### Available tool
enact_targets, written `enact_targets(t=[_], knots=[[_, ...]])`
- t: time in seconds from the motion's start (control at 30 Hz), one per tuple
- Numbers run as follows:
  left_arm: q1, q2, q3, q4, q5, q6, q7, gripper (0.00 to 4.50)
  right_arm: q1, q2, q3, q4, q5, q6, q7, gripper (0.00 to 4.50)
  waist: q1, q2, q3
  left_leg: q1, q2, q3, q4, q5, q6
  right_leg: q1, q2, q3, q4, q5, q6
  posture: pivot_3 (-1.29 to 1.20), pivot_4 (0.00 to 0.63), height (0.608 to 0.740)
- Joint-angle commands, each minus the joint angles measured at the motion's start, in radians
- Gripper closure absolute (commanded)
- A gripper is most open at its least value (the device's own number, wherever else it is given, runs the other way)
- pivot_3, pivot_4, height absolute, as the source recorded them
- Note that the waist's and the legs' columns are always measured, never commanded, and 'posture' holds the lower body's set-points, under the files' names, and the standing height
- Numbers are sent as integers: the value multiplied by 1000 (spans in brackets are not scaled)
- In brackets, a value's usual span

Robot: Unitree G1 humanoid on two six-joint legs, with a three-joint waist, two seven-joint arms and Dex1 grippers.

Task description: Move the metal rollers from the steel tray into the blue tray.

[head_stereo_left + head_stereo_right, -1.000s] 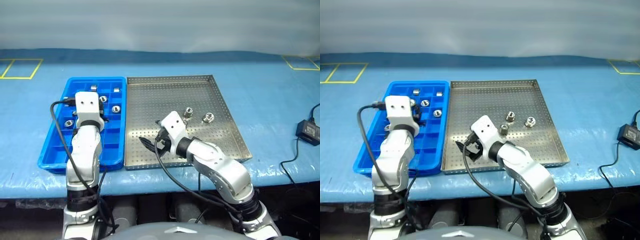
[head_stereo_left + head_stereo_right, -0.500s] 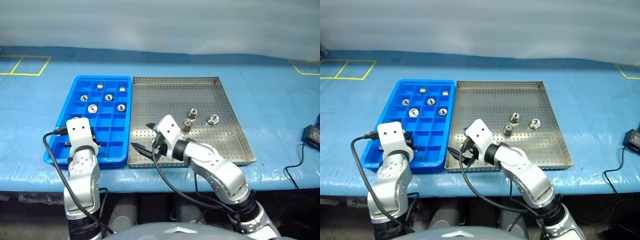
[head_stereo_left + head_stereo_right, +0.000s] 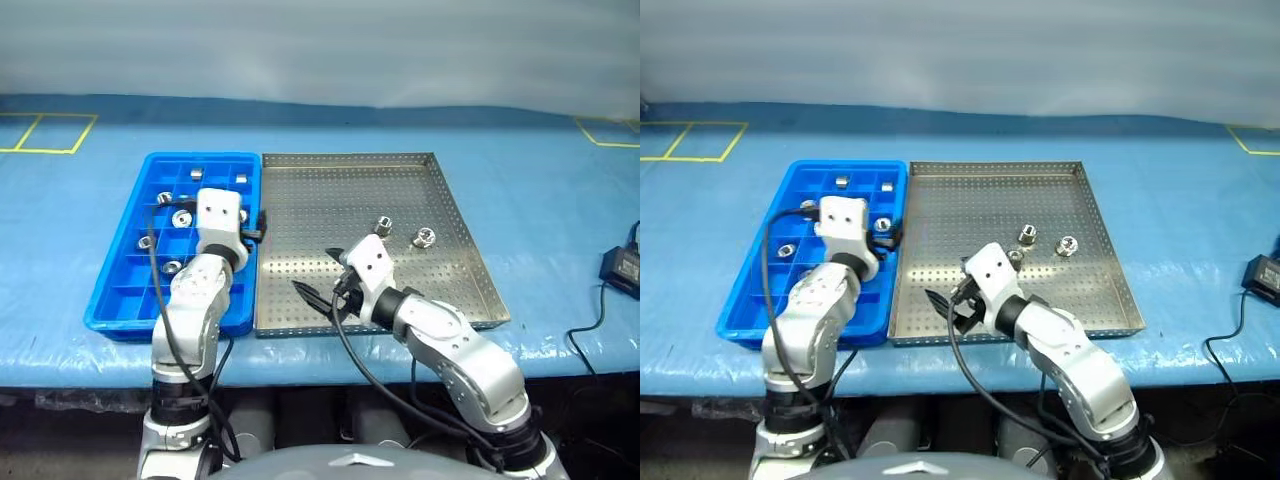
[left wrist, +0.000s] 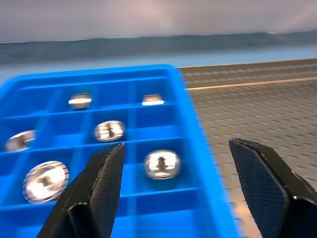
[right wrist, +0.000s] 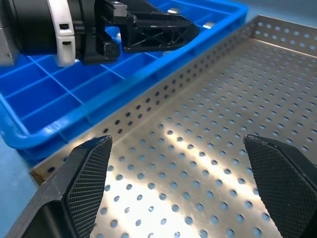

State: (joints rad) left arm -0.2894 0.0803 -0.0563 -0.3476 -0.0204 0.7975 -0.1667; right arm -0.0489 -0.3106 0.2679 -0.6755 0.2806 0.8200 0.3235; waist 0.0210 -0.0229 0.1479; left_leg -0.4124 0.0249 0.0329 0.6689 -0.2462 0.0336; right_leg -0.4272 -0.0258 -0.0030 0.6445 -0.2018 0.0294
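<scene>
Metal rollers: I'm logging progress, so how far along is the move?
Several metal rollers already sit in the blue tray. Both the left gripper and right gripper are open and empty. At least two remain in the steel tray.

Two black textured fingers of the right gripper stand wide apart over the perforated floor of the shiny steel tray, nothing between them. Light glares off the metal between the fingers. Just past the tray's holed rim sits the bright blue plastic compartment tray, and above it hangs the left gripper, black-fingered, on a dark wrist with a white band.
</scene>
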Motion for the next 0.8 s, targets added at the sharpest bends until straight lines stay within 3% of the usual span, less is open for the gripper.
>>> enact_targets(t=[0.03, 0.43, 0.8], knots=[[-56, 5, -83, 94, -32, -52, -93, 849, 42, -10, -60, -87, -4, 13, -37, 0, -7, 0, 0, 0, 0, 0, 0, 0, 0, 0, 0, 0, 0, 0, 1, -26, 150, 740], [-233, -56, -239, 488, -40, -194, -264, 849, 156, 3, -105, -168, -25, 43, -137, 0, -59, 0, 0, 1, 0, 3, 1, 0, 0, 0, 1, 3, 0, -1, 3, -139, 150, 740], [-249, -56, -267, 546, -32, -231, -305, 849, 157, 12, -88, -169, -37, 38, -159, 0, -81, 0, 0, 0, 0, 3, 0, 0, 1, -1, 1, 4, 0, 0, 3, -156, 150, 740]])
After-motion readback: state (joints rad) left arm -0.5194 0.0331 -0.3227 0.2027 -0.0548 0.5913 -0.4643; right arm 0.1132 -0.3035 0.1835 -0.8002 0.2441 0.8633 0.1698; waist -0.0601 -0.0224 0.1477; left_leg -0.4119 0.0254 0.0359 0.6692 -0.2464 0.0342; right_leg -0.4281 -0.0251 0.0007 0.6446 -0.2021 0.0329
